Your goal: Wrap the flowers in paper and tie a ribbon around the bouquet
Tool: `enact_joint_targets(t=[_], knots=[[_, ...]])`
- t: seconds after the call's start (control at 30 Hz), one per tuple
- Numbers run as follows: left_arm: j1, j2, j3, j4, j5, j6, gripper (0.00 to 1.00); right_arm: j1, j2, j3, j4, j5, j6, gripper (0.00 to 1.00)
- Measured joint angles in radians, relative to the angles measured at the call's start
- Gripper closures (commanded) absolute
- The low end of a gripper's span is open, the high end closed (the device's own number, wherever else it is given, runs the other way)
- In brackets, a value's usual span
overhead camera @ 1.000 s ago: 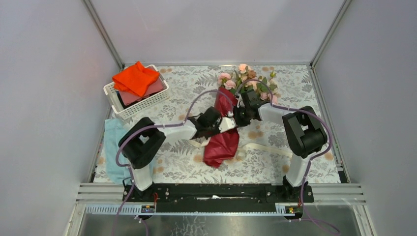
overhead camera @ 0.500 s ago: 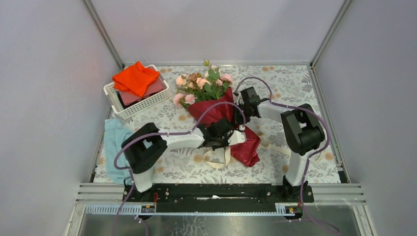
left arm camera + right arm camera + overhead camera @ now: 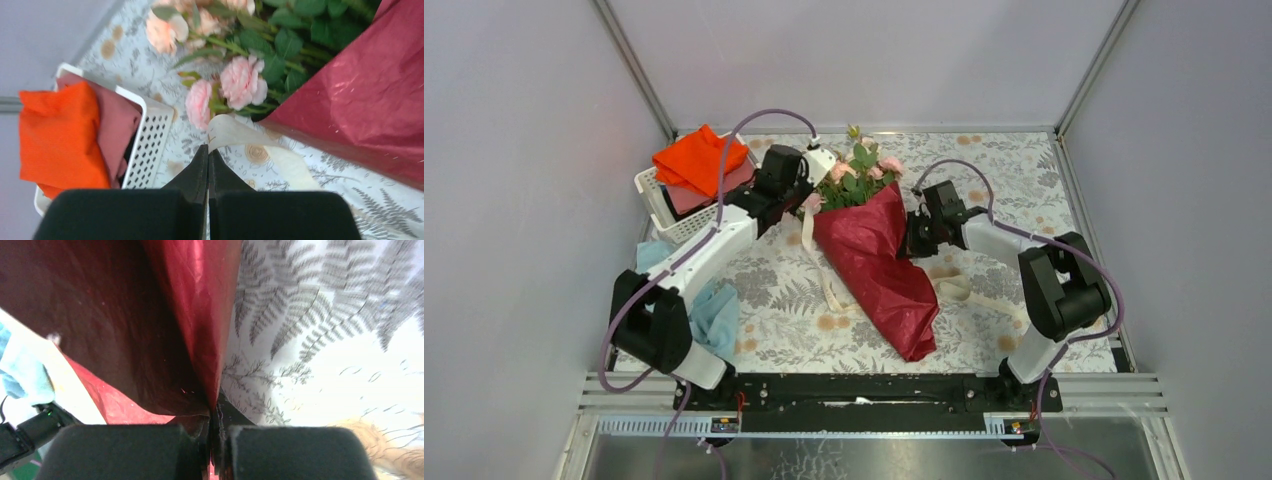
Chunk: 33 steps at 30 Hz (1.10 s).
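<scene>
Two end effectors, both clamped: left end effector (image 3: pixel 207 152) pinches the ribbon (image 3: pixel 270 155) end beside the flowers (image 3: pixel 242 87); right end effector (image 3: pixel 216 415) nips the paper (image 3: pixel 200 315) edge. The bouquet (image 3: pixel 879 265) lies mid-bench (image 3: pixel 1014 170). Paper likely light, slippery, tearable: grip folded edges. Ribbon limp.

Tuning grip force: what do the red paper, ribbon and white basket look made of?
The paper looks like thin foil-like film, semi-gloss: sharp creases, glints. The ribbon seems soft matte fabric: it curls limply. The basket is likely rigid white plastic: moulded holes.
</scene>
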Motion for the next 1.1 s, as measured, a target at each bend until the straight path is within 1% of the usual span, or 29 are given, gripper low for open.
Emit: enact_joint_targets(t=[0.07, 0.2, 0.3, 0.37, 0.43, 0.47, 0.5, 0.53, 0.63, 0.7, 0.77, 0.8, 0.87, 0.9, 1.0, 1.03, 1.1], knots=[[-0.002, -0.020, 0.045, -0.014, 0.014, -0.014, 1.00, 0.005, -0.027, -0.058, 0.042, -0.016, 0.042, 1.00], [-0.031, -0.016, 0.144, -0.034, 0.073, -0.066, 1.00, 0.039, -0.032, -0.158, 0.114, -0.027, 0.126, 1.00], [-0.111, 0.016, 0.169, -0.032, 0.114, -0.098, 1.00, 0.059, -0.032, -0.195, 0.150, -0.030, 0.173, 1.00], [-0.193, 0.083, 0.169, -0.034, 0.155, -0.120, 1.00, 0.066, -0.032, -0.201, 0.166, -0.029, 0.190, 0.98], [-0.252, 0.174, 0.171, -0.038, 0.190, -0.143, 1.00, 0.066, -0.032, -0.207, 0.182, -0.026, 0.203, 0.90], [-0.280, 0.243, 0.174, -0.042, 0.206, -0.160, 1.00, 0.066, -0.033, -0.209, 0.184, -0.026, 0.208, 0.83], [-0.287, 0.267, 0.175, -0.042, 0.212, -0.167, 1.00, 0.066, -0.034, -0.212, 0.184, -0.023, 0.209, 0.74], [-0.297, 0.327, 0.181, -0.053, 0.225, -0.182, 1.00, 0.066, -0.036, -0.212, 0.179, -0.017, 0.211, 0.67], [-0.298, 0.443, 0.196, -0.061, 0.242, -0.209, 1.00, 0.065, -0.062, -0.210, 0.134, 0.020, 0.201, 0.53], [-0.298, 0.492, 0.196, -0.060, 0.246, -0.219, 1.00, 0.065, -0.104, -0.204, 0.077, 0.069, 0.187, 0.46], [-0.298, 0.498, 0.208, -0.061, 0.245, -0.233, 1.00, 0.065, -0.163, -0.194, 0.017, 0.124, 0.174, 0.39], [-0.300, 0.502, 0.211, -0.055, 0.246, -0.239, 1.00, 0.064, -0.203, -0.188, -0.013, 0.162, 0.169, 0.34], [-0.306, 0.519, 0.211, -0.040, 0.248, -0.250, 1.00, 0.060, -0.297, -0.177, -0.067, 0.247, 0.161, 0.10], [-0.312, 0.528, 0.212, -0.033, 0.249, -0.256, 1.00, 0.055, -0.355, -0.173, -0.093, 0.302, 0.158, 0.02], [-0.325, 0.528, 0.208, -0.015, 0.241, -0.264, 1.00, 0.013, -0.520, -0.173, -0.158, 0.454, 0.177, 0.00], [-0.327, 0.526, 0.205, -0.009, 0.239, -0.265, 1.00, -0.015, -0.567, -0.176, -0.173, 0.495, 0.186, 0.00], [-0.332, 0.524, 0.199, 0.000, 0.235, -0.267, 1.00, -0.111, -0.665, -0.200, -0.195, 0.578, 0.226, 0.00]])
